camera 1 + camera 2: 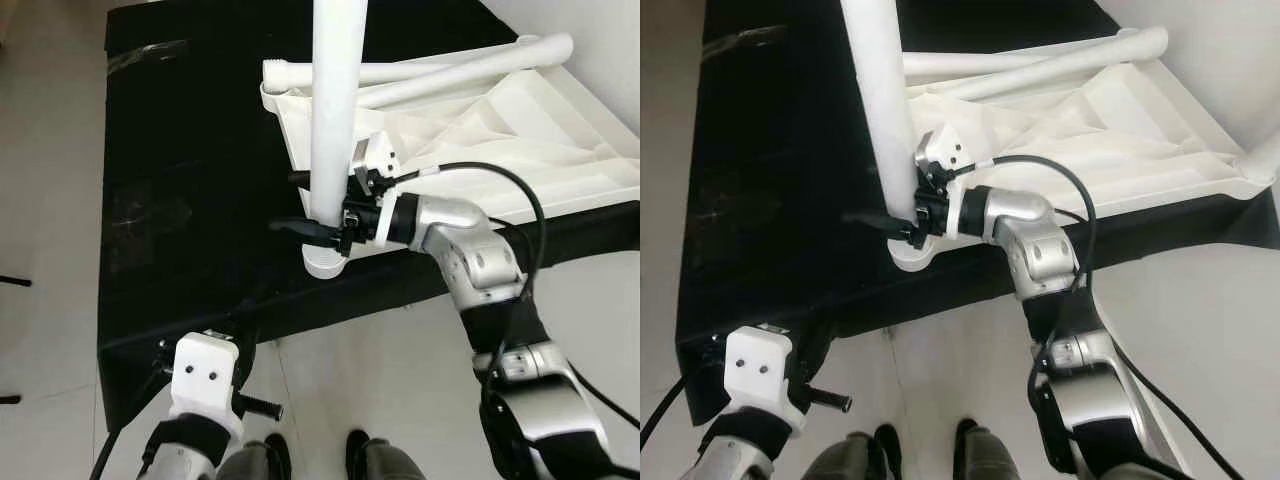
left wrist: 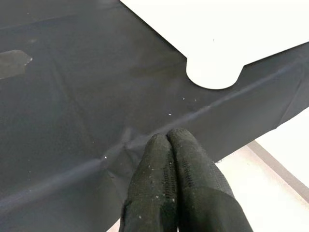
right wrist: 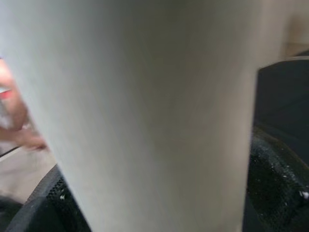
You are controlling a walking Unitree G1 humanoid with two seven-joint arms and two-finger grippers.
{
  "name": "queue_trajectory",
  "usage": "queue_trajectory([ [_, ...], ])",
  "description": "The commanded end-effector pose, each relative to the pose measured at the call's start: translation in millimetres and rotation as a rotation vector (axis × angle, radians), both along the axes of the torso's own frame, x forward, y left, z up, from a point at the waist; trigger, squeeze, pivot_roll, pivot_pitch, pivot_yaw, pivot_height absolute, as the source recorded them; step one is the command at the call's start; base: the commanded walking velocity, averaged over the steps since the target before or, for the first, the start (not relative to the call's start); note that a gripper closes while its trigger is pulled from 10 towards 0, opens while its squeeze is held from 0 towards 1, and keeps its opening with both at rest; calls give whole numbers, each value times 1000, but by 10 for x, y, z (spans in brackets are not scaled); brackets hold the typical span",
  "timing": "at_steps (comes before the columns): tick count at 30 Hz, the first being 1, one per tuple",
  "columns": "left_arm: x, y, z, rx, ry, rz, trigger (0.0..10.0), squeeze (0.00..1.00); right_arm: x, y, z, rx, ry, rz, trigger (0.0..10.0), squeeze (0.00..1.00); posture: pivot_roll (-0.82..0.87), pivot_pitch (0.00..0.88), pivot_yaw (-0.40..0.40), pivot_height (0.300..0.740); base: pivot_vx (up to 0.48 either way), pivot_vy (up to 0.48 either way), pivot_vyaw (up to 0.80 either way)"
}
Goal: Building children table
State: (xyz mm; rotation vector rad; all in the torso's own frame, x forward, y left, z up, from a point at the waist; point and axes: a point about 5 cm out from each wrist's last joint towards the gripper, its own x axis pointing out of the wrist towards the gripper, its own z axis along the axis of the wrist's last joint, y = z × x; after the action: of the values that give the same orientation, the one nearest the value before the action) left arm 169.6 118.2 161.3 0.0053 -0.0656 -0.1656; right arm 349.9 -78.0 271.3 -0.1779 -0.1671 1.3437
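A white plastic table top [image 1: 530,130] lies upside down on a black-covered surface [image 1: 190,200]. One white leg [image 1: 335,100] stands upright in its near corner socket [image 1: 325,262]. My right gripper [image 1: 300,203] is shut on this leg just above the socket, one black finger on each side. In the right wrist view the leg [image 3: 154,116] is pressed close between the fingers [image 3: 275,183]. Two more legs [image 1: 450,72] lie across the far part of the table top. My left gripper [image 2: 167,137] is shut on nothing, low at the front edge of the black surface, below the rounded corner [image 2: 212,77].
Pale tiled floor [image 1: 400,380] runs along the front of the black surface and to its left. My feet [image 1: 360,450] stand close to that front edge. A light wall rises at the back right.
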Motion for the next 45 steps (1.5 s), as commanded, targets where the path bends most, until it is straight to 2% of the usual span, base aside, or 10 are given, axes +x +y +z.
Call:
queue_trajectory([
  [1,-32,-13,-36,-10,21,0,10000,0,31,68,19,-16,-4,55,10000,0,47,273,-29,740,0,0,0],
  [5,-41,-16,-32,-13,19,-2,10000,0,73,24,17,-60,13,110,9843,0,45,275,-30,740,0,0,0],
  [6,-43,-18,-31,-14,18,-3,10000,0,83,-14,9,-73,31,144,0,0,43,275,-29,740,0,0,0],
  [22,-31,-47,-49,-30,15,-8,10000,0,95,-202,-166,28,27,-94,0,0,-23,269,-33,740,0,0,0],
  [27,-23,-22,-34,-31,11,-10,10000,0,-45,-441,-617,81,82,-925,0,0,-42,284,-28,740,0,0,0],
  [39,43,12,-58,-31,9,-5,10000,0,-220,73,-854,62,144,-877,0,0,-39,257,-17,740,0,0,0],
  [41,50,19,-59,-31,5,7,10000,0,-166,147,-728,99,149,-810,10000,0,-37,251,-18,740,0,0,0],
  [42,50,19,-59,-31,5,7,10000,0,-166,147,-728,99,149,-810,10000,0,-37,251,-18,740,0,0,0],
  [43,56,21,-59,-32,3,11,10000,0,-172,256,-595,145,153,-653,10000,1000,-37,251,-18,740,0,0,0],
  [45,59,18,-59,-33,3,11,10000,0,-178,294,-471,174,110,-538,10000,1000,-37,249,-18,740,0,0,0],
])
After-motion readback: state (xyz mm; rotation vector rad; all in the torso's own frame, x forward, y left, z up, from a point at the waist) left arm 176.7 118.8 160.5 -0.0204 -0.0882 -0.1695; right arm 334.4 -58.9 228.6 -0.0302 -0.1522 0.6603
